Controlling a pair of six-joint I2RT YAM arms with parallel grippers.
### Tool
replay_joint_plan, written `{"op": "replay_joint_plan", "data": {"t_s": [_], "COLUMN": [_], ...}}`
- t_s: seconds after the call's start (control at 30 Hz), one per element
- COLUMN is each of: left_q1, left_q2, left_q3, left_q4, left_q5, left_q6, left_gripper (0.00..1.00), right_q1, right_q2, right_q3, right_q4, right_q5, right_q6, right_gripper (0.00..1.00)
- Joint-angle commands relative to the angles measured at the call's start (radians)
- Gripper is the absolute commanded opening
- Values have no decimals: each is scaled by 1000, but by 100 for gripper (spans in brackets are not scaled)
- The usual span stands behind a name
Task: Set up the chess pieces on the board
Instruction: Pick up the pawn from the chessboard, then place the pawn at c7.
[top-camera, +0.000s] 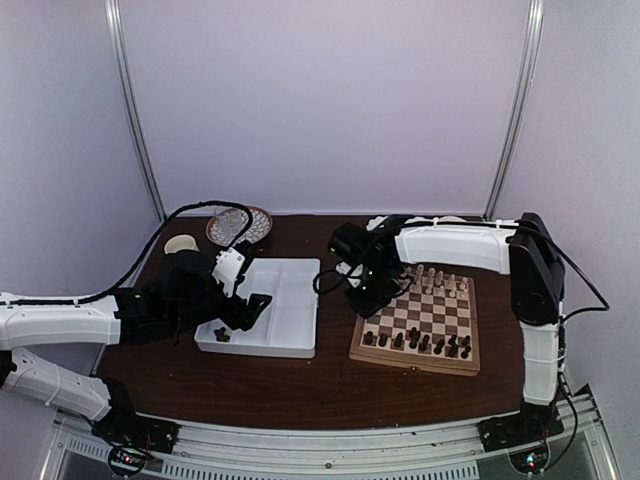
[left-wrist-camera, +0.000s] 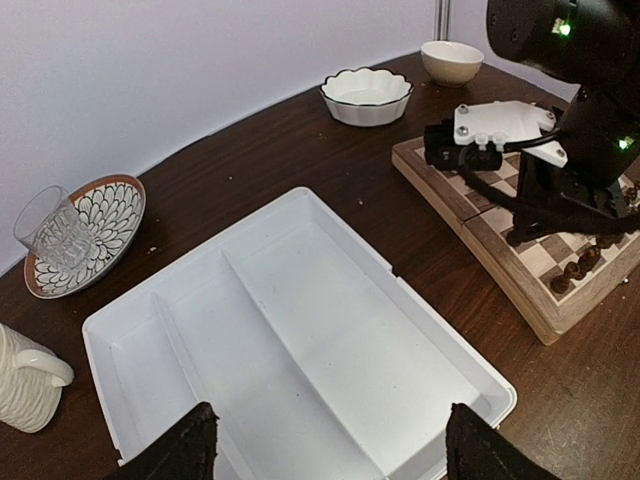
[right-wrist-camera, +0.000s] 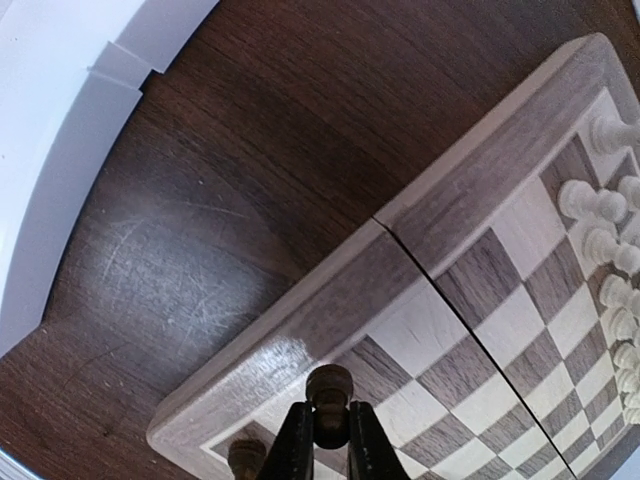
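Your top view is soft and grainy. Even light falls from above on pale walls, and the dark table blends the chess pieces on the board into blobs. The left wrist view is bright and crisp out to the counter's far edge. There the white tray is nearly blown out, and the parted fingers of the left gripper are black blurs. Green lamps glow on the right arm. In the right wrist view, hazy glare lies on the bare wood and sheen on the board's border. The dark piece pinched by the right gripper is out of focus.
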Motion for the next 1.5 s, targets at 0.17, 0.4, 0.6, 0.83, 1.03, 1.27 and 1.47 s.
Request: {"op": "replay_joint_plan", "data": {"t_s": [0.17, 0.4, 0.6, 0.83, 1.03, 1.27, 1.47], "left_q1": [5, 5, 5, 5, 5, 5, 5], "left_q2": [-24, -34, -37, -34, -21, -21, -28], "left_q3": [6, 5, 3, 0, 8, 8, 6], "left_q4": [30, 30, 28, 31, 30, 29, 26], "left_q5": [-1, 11, 18, 34, 48, 43, 46], "left_q6": [5, -4, -13, -24, -28, -26, -27], "left_gripper": [78, 77, 76, 76, 75, 75, 75], "right_q1": [-23, -39, -56, -101, -143, -187, -189], "right_q2": [-315, -513, -583, -615, -588, -550, -555], "right_q3": [-198, -398, -484, -572, -633, -650, -687], "right_q4": [-34, 8, 6, 25, 73, 95, 97], "right_q5": [108, 116, 158, 128, 50, 10, 6], "right_q6": [21, 139, 235, 248, 214, 200, 212], "right_gripper": [10, 5, 0, 1, 3, 5, 7]}}
